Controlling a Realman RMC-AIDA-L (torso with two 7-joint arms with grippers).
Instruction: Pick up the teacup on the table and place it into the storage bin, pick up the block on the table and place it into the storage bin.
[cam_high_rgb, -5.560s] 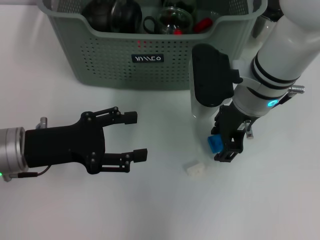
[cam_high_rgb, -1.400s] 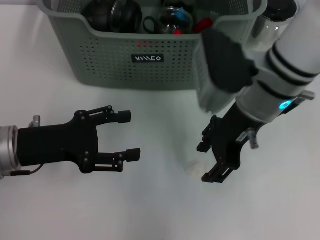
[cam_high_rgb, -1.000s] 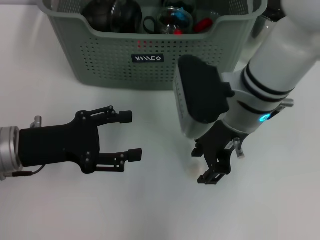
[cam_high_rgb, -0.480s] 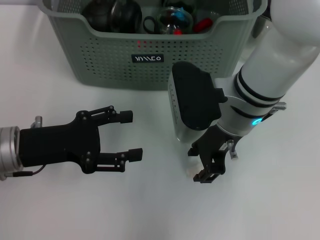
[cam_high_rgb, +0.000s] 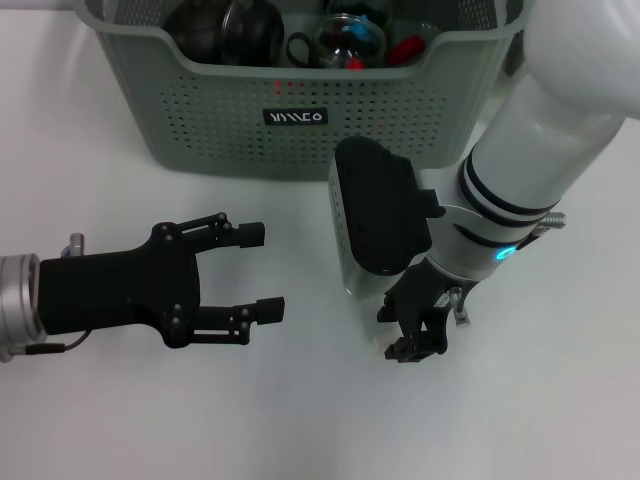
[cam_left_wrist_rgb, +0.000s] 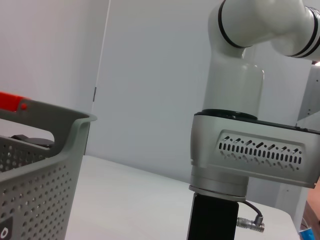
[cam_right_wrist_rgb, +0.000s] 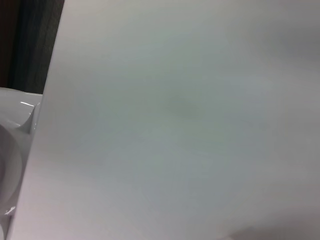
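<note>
Your right gripper (cam_high_rgb: 412, 330) is down at the table (cam_high_rgb: 300, 420), in front of the storage bin (cam_high_rgb: 300, 110) and a little to its right side. Its black fingers point downward and toward you, and they stand close around a small pale block (cam_high_rgb: 390, 343), of which only a sliver shows beside the lower fingertip. You cannot tell from the head view whether the fingers have actually clamped on the block or merely straddle it, and so little of the block shows that its long axis cannot be read either. The right wrist view gives you only a blank pale surface and a bit of white curved edge.

Your left gripper (cam_high_rgb: 258, 272) hangs over the table well to the left of the block, with its two black fingers spread wide apart and nothing between them. The fingers point to the right, across the table, toward the right arm.

The bin sits at the far edge of the table with its long side facing you, its cut-down front rim and black label (cam_high_rgb: 295, 117) turned your way. Inside it you can see a dark round pot (cam_high_rgb: 225, 30), a clear glass piece (cam_high_rgb: 350, 40) and something red (cam_high_rgb: 405, 50). In the left wrist view a corner of the bin shows near that camera, with the right arm's white joints standing beyond it.
</note>
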